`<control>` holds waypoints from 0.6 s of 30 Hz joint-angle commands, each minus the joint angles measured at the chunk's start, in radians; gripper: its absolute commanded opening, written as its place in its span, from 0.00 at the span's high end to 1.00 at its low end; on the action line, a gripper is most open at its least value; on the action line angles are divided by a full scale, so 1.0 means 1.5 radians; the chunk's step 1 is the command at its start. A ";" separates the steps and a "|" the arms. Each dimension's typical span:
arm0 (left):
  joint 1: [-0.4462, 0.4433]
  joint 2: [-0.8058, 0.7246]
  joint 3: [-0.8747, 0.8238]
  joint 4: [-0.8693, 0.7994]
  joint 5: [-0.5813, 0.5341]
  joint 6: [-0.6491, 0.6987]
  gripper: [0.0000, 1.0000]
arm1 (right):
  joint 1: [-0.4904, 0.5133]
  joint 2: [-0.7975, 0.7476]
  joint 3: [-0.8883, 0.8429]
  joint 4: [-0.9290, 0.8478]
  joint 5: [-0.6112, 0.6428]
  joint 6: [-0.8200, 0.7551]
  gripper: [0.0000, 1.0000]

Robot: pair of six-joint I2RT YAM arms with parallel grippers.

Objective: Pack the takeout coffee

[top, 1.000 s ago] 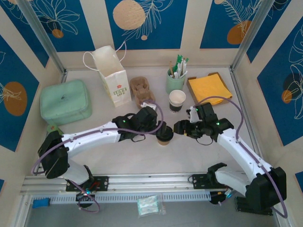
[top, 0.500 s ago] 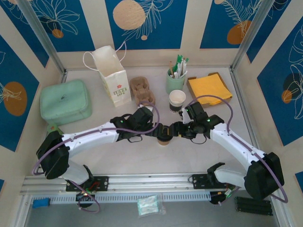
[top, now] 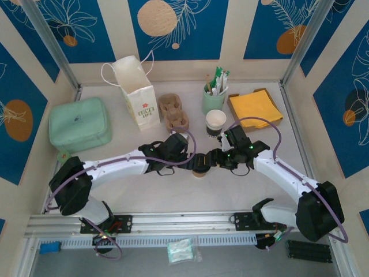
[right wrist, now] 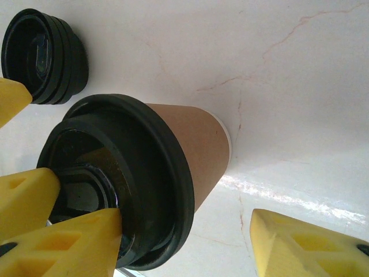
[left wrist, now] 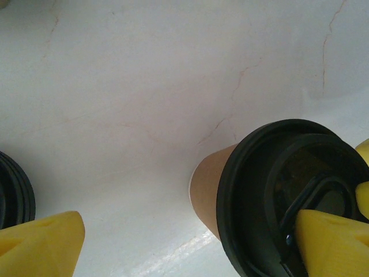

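"How far along is the packing?"

"Hardly begun, I'd say. The white paper carrier bag with handles (top: 138,95) stands at the back, with the brown moulded-pulp cup tray (top: 173,111) beside it, and no cup is in either."

"And the coffee?"

"The small white paper cup with the black lower band (top: 215,122) stands open-topped on the table, just in front of the mint-green cup of stirrers (top: 213,99). Nearer us, a brown paper cup with a black plastic lid (top: 200,168) stands upright between the two arms."

"Gripped?"

"No. The left gripper (top: 193,163) has its fingers spread wide, one tip at the lid. The right gripper (top: 212,160) is apart too, with one finger on the lid and the other clear of the cup's wall."

"What's left?"

"Nearly everything: lidding the white cup, then moving the cups to the tray or bag."
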 commanded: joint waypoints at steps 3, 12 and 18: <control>0.005 0.012 -0.019 0.002 0.014 -0.003 0.07 | 0.003 0.005 -0.030 -0.010 0.018 0.013 0.40; 0.004 0.027 -0.066 0.044 0.029 -0.030 0.07 | 0.007 0.013 -0.090 0.015 0.034 0.049 0.41; 0.004 0.015 -0.070 0.048 0.034 -0.033 0.07 | 0.008 -0.008 -0.064 -0.001 0.029 0.050 0.40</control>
